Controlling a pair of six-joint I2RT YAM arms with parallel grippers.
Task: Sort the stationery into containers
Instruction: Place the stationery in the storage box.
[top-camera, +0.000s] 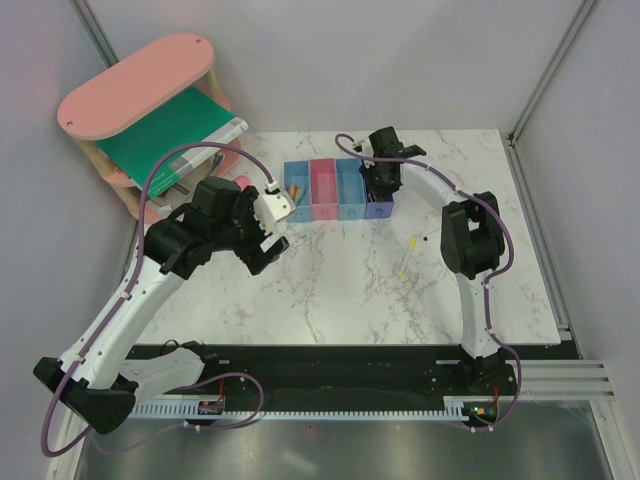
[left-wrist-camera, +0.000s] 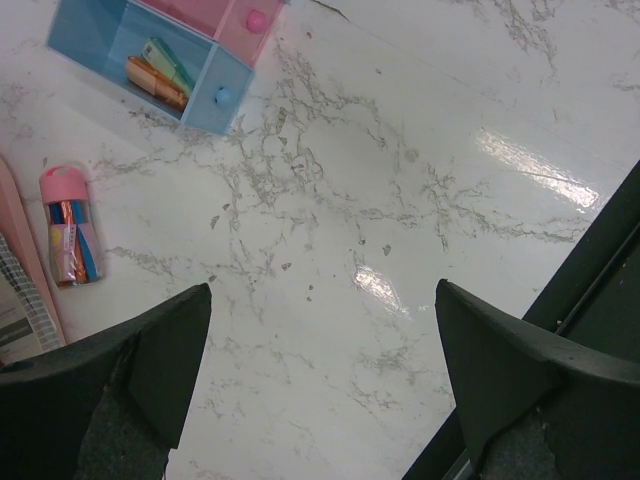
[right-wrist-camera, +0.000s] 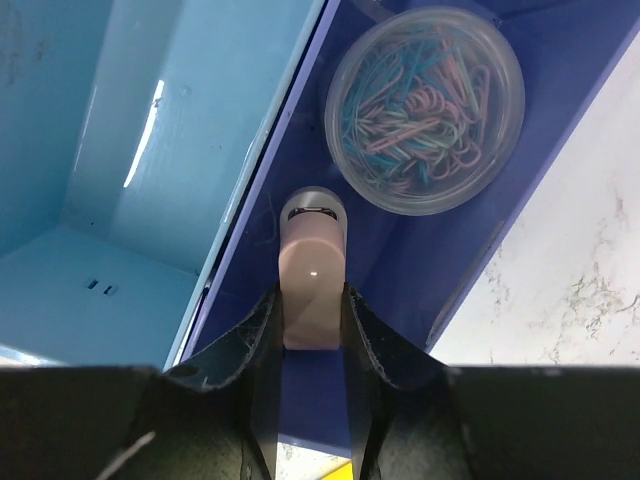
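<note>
Right wrist view: pinching a pale pink stubby cylinder (right-wrist-camera: 313, 262) between the narrow fingers of the right gripper (right-wrist-camera: 312, 300), directly over the dark blue bin (right-wrist-camera: 420, 250). Hanging close to the wall shared with the neighbouring light blue bin (right-wrist-camera: 120, 150), beside a clear round tub of paper clips (right-wrist-camera: 425, 110) lying in the dark blue one. Cannot tell whether the cylinder's far end touches the bin floor.

Looks like the release step. Lower a touch to shorten the drop, shift slightly away from the shared wall toward bare floor, clear of the tub, then part the fingers only enough to let go. Lift straight up afterwards, so as not to catch the rim and drag the joined row.

Left gripper (left-wrist-camera: 322, 290): fingers spread wide, holding nothing, hovering over bare worktop (left-wrist-camera: 400, 150) near the end light blue bin (left-wrist-camera: 225, 95), with an orange stick (left-wrist-camera: 150, 80) and a green stick (left-wrist-camera: 168, 60) inside. Leave parked there, well apart from the right arm.

Probably next: yellow stick (top-camera: 412, 242), loose on the worktop near the right arm.
</note>
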